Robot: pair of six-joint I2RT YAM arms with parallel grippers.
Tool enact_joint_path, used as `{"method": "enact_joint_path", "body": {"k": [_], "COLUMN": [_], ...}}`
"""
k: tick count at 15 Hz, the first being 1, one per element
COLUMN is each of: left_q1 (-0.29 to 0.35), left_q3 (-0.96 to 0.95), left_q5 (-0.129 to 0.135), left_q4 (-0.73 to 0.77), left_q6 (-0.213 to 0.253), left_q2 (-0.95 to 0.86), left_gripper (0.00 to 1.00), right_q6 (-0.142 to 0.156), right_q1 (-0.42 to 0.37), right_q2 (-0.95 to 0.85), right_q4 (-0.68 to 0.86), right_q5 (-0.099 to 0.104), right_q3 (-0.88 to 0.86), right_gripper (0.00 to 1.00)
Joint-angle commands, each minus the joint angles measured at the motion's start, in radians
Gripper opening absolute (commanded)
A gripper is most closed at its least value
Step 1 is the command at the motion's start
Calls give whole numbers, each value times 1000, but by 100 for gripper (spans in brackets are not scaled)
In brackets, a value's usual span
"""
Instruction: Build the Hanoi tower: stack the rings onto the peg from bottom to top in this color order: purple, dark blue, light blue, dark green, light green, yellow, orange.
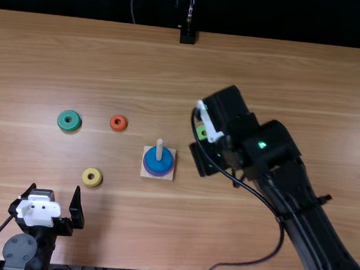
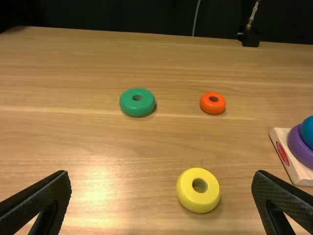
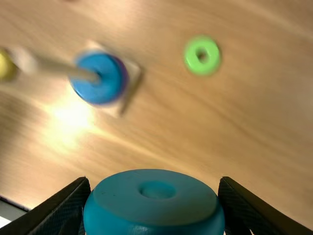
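Note:
My right gripper point(image 1: 210, 122) is over the table just right of the peg base point(image 1: 147, 171). In the right wrist view, my right gripper point(image 3: 154, 188) is shut on a light blue ring point(image 3: 154, 210). The upright peg point(image 1: 159, 147) carries a purple ring point(image 1: 147, 169) at the bottom and a dark blue ring point(image 1: 156, 165) on top of it. A light green ring point(image 1: 201, 131) lies partly hidden beneath the right gripper. My left gripper point(image 1: 53, 194) stays open at the near left; in its wrist view the left gripper point(image 2: 161, 177) has nothing between its fingers.
A dark green ring point(image 1: 69, 121) and an orange ring point(image 1: 118, 122) lie flat farther back on the left. A yellow ring point(image 1: 92, 177) is on the table between the left gripper and the peg base. At the far table edge stands a black mount point(image 1: 187, 35).

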Motion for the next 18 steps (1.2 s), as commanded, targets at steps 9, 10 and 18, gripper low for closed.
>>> {"method": "enact_joint_path", "body": {"k": [9, 10, 18], "left_q1": [5, 3, 5], "left_q3": [-106, -106, -106], "left_q5": [-2, -2, -2], "left_q4": [-83, -83, -83], "left_q6": [6, 6, 6], "left_q2": [-12, -12, -12], "left_gripper": [100, 100, 100], "right_q6": [-139, -135, 84], "right_q1": [-150, -152, -138], "right_q2": [-46, -44, 39], "right_q4": [287, 360, 574], "right_q5": [97, 97, 224], "right_q3": [-665, -681, -682], "right_gripper": [0, 0, 79]}}
